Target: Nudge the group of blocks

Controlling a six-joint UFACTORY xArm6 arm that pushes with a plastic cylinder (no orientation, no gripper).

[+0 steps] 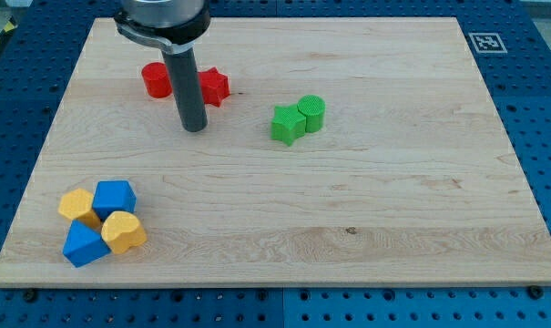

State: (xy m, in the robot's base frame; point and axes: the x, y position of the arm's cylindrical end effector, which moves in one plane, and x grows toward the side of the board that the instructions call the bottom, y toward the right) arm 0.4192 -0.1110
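Wooden board (pixel 366 210) lying on a blue pegboard table (pixel 548 137), with a small black-and-white marker (pixel 484 42) at the top right corner. No hand on this arm, only a dark rod, so nothing to be apart, together or clamped; my tip (pixel 194 128) resting on the board near the top left, just below and between two red blocks. Red cylinder (pixel 156 80) to the left of the rod, red star-like block (pixel 214 87) to the right, part of both hidden behind the rod, so touching or not cannot be told. Toward the middle, a green star-like block (pixel 287 125) pressed against a green cylinder (pixel 311 113). At the bottom left, the biggest cluster, probably the group meant by the task: two blue blocks (pixel 114 197) (pixel 83 244) and two yellow blocks (pixel 76 205) (pixel 123 231), packed tight in a checker pattern, well apart from the tip. Shapes of these four a yellow hexagon, a blue cube, a blue triangle and a yellow heart. Packed so closely that a push on one side would likely move all four together. Nudge judged not yet begun; next, likely a slide down and to the left, toward the upper blue block.
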